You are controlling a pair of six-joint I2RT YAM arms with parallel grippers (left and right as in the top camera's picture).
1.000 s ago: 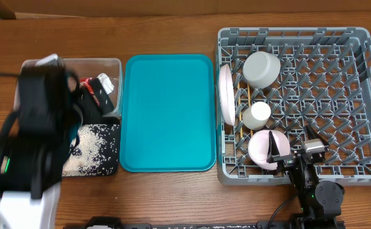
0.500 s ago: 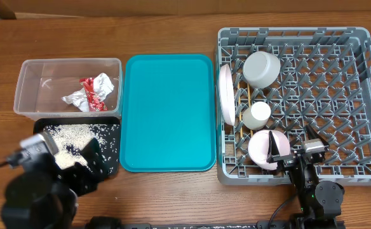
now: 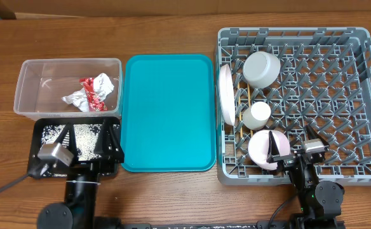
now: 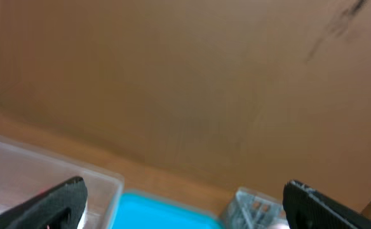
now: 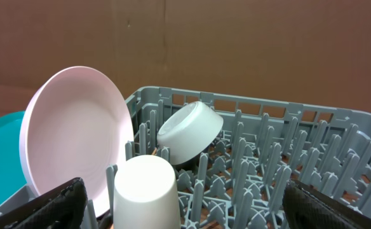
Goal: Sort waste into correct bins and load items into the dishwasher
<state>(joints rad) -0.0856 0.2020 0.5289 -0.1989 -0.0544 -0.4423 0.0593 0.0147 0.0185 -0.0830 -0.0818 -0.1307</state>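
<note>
The clear tub holds the red-and-white wrapper and the crumpled napkin. White rice scraps lie in the black tray. My left gripper is open and empty above the black tray's front part; it also shows in the left wrist view. The grey dish rack holds the white plate on edge, the grey bowl, the white cup and the pink dish. Chopsticks lie beside the plate. My right gripper is open by the pink dish.
The teal serving tray lies between the bins and the rack, with nothing on it. The rack's right half is bare pegs. The right wrist view shows the cup and the bowl close ahead.
My left arm has drawn back from over the clear tub toward the table's front edge and now hovers over the black tray. The right arm has not moved.
</note>
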